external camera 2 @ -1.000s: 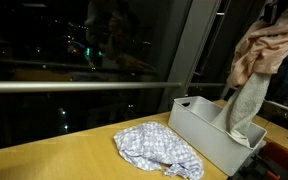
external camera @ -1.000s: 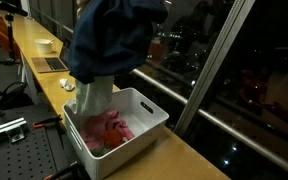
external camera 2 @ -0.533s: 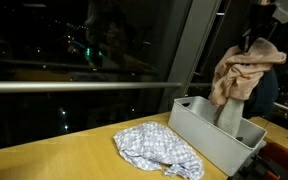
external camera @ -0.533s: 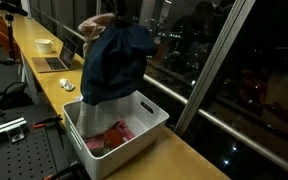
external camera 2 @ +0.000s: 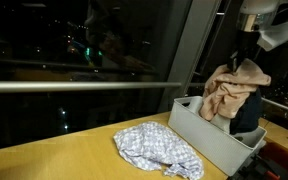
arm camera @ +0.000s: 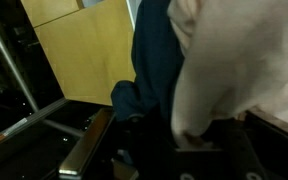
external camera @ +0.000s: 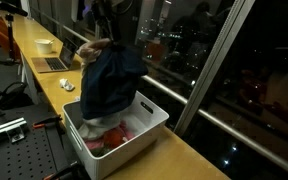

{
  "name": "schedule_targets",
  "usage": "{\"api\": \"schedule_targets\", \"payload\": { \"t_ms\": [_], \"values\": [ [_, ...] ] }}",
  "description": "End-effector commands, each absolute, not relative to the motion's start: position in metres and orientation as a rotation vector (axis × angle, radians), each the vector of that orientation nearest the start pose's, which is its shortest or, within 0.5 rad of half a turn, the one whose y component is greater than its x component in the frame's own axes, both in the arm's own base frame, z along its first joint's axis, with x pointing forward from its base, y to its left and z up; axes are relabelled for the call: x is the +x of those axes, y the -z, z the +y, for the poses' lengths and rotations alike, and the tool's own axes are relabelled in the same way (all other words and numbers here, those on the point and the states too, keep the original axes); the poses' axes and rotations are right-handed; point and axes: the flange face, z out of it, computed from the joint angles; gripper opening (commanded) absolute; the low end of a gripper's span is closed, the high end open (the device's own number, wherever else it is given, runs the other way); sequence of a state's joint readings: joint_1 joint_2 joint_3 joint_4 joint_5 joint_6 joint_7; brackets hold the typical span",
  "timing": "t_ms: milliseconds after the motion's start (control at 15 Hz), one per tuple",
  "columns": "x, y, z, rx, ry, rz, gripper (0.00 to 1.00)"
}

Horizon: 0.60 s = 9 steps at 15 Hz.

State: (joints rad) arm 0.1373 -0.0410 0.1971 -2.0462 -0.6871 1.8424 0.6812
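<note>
My gripper (external camera: pixel 111 30) (external camera 2: pixel 248 52) is shut on a bundle of clothes that hangs below it: a dark blue garment (external camera: pixel 110 80) and a pale beige one (external camera 2: pixel 232 92). The bundle's lower end hangs into a white plastic bin (external camera: pixel 149 127) (external camera 2: pixel 196 128) on the wooden counter. Red-pink cloth (external camera: pixel 112 134) lies in the bin's bottom. In the wrist view the blue cloth (arm camera: pixel 150 70) and the pale cloth (arm camera: pixel 234 60) fill the right side of the frame and hide the fingertips. A grey-and-white patterned cloth (external camera 2: pixel 160 149) lies crumpled on the counter beside the bin.
The bin stands on a long wooden counter (external camera: pixel 179 152) along a dark window with a slanted metal post (external camera: pixel 220 60). Farther down the counter are a laptop (external camera: pixel 54 63), a white bowl (external camera: pixel 46 45) and a small white item (external camera: pixel 69 84).
The gripper has come down with the bundle. The clothes, which hung high with a pale end trailing into the bin, now sit lower and bunched over it.
</note>
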Motion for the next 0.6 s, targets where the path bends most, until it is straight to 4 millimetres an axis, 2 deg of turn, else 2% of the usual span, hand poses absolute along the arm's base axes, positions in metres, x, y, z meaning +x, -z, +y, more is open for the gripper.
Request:
{"api": "schedule_targets", "payload": {
  "t_ms": [0, 200, 333, 400, 467, 533],
  "values": [
    [0.489, -0.461, 0.118, 2.458, -0.253, -0.151, 0.56],
    [0.467, -0.467, 0.117, 2.428, -0.248, -0.178, 0.79],
    [0.45, -0.477, 0.125, 2.408, -0.256, -0.18, 0.92],
    [0.444, -0.481, 0.136, 2.398, -0.264, -0.168, 0.98],
    [0.44, -0.484, 0.151, 2.39, -0.275, -0.154, 1.0],
    [0.437, -0.484, 0.174, 2.392, -0.291, -0.13, 1.0]
  ]
}}
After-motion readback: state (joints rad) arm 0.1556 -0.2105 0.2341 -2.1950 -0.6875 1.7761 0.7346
